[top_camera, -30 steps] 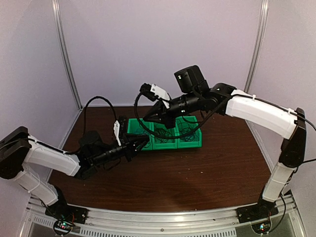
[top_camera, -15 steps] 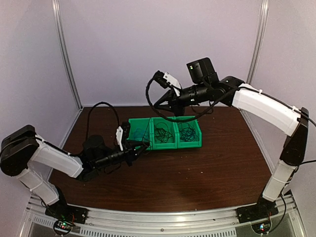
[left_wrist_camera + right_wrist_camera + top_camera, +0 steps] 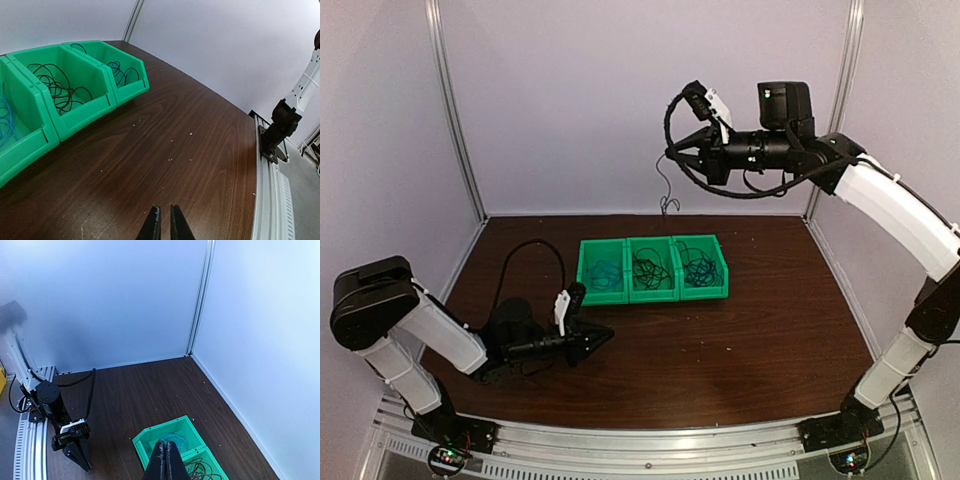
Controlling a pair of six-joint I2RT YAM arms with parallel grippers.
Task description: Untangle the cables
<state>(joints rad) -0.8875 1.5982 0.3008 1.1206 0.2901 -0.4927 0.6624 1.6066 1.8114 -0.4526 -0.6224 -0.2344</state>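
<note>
Three joined green bins (image 3: pixel 653 295) sit mid-table. The left one holds a blue cable (image 3: pixel 603 270), and the middle (image 3: pixel 650 268) and right (image 3: pixel 698 268) hold tangled black cables. My right gripper (image 3: pixel 670 153) is raised high above the back of the table, fingers pressed together on a thin black cable (image 3: pixel 663 190) that dangles free below it. In its wrist view the right gripper (image 3: pixel 166 444) looks down on the blue cable (image 3: pixel 176 436). My left gripper (image 3: pixel 610 335) lies low on the table, near-left of the bins. Its jaws (image 3: pixel 162 209) stand a narrow gap apart with nothing between them.
The left arm's thick black cable (image 3: pixel 525 255) loops over the table's left side. A metal rail (image 3: pixel 270 200) runs along the near edge, with the right arm's base (image 3: pixel 282 125) on it. Walls close in the back and sides.
My right arm has swung up and to the right, away from the bins, lifting the thin black cable. My left gripper has drawn back from the left bin and dropped to the table.
</note>
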